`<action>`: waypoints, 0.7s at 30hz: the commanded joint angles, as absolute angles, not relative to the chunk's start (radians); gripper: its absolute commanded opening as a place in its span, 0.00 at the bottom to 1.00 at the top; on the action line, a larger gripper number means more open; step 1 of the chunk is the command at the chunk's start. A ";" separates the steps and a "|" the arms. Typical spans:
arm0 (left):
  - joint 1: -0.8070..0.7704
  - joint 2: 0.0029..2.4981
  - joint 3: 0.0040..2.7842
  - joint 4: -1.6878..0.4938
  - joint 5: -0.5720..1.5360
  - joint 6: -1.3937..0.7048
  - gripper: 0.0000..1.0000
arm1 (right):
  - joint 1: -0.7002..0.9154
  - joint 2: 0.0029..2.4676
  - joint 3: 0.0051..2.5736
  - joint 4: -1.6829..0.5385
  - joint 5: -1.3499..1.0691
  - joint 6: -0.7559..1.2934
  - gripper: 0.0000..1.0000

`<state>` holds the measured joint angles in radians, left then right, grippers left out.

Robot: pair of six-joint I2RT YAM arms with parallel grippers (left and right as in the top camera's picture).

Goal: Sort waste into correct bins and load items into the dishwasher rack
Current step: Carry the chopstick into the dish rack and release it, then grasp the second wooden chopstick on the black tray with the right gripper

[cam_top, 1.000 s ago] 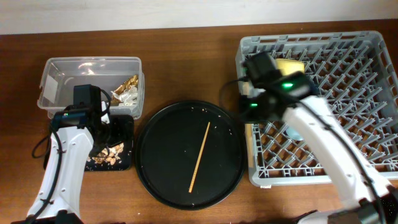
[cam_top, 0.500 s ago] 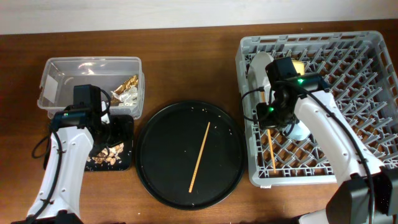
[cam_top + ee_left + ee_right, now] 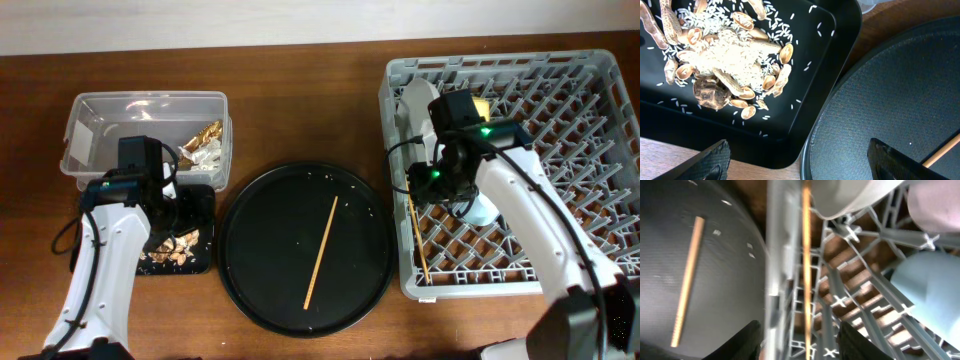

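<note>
Most of this job is looking done from where I'm standing. The clear tub (image 3: 90, 140) is holding the gold foil wrapper (image 3: 205, 138) plus something pale next to it, probably napkin, though it's hard to tell through the plastic. The small black tray (image 3: 840, 30) is carrying the food scraps (image 3: 735, 65), shells and rice all heaped together.

Over in the dishwasher rack (image 3: 470, 288), the plate (image 3: 413, 105) is standing on edge near the left wall. The yellow bowl (image 3: 480, 104) is peeking out behind the arm, and the blue cup (image 3: 930, 295) and pink cup (image 3: 940, 205) are sitting among the pegs. One chopstick (image 3: 417, 235) is lying along the rack's left wall.

What's left is the second chopstick (image 3: 320, 250), which is lying flat on the round black tray (image 3: 260, 250) with a few crumbs around it.

The right gripper (image 3: 800, 347) is hovering over the rack's left edge, fingers spread and gripping nothing, with the racked chopstick down below them. The left gripper (image 3: 805, 165) is hanging over the small tray, fingers wide apart and empty.

As for what's in the way, the rack's wall is standing between the right arm and that last chopstick. The chopstick is also lying flush on the tray, so I'm guessing it'll be a fiddly pick. Everything is sitting on the wooden bench (image 3: 300, 110).
</note>
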<state>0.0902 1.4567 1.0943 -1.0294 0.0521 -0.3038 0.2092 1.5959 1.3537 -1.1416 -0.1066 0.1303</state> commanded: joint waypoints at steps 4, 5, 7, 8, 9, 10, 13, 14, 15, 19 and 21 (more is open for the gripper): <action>0.094 1.438 1.098 -1.031 0.056 -0.310 0.87 | 0.391 1.525 1.391 -1.093 -0.157 0.220 0.56; 0.094 1.438 1.098 -1.031 0.056 -0.310 0.87 | 0.428 1.539 1.391 -1.082 -0.157 0.245 0.59; 0.094 1.438 1.098 -1.031 0.057 -0.310 0.87 | 0.485 1.571 1.391 -1.064 -0.157 0.286 0.60; 0.094 1.438 1.098 -1.031 0.057 -0.310 0.87 | 0.529 1.609 1.391 -1.049 -0.153 0.332 0.60; 0.094 1.438 1.098 -1.031 0.057 -0.310 0.87 | 0.556 1.636 1.391 -1.040 -0.154 0.359 0.61; 0.094 1.438 1.098 -1.031 0.057 -0.310 0.87 | 0.578 1.661 1.391 -1.032 -0.154 0.376 0.61; 0.094 1.438 1.098 -1.031 0.056 -0.310 0.87 | 0.649 1.762 1.391 -1.015 -0.154 0.435 0.61; 0.094 1.438 1.098 -1.031 0.056 -0.310 0.87 | 0.670 1.795 1.391 -1.010 -0.152 0.455 0.61; 0.094 1.438 1.098 -1.031 0.056 -0.310 0.87 | 0.686 1.822 1.391 -1.008 -0.150 0.471 0.61; 0.094 1.438 1.098 -1.031 0.056 -0.310 0.87 | 0.740 1.943 1.391 -0.994 -0.146 0.555 0.61; 0.094 1.438 1.098 -1.031 0.056 -0.310 0.87 | 0.760 1.992 1.391 -0.986 -0.147 0.594 0.61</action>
<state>0.0902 1.4567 1.0943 -1.0294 0.0521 -0.3038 0.7345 1.9339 1.3781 -0.9928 -0.1516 0.5056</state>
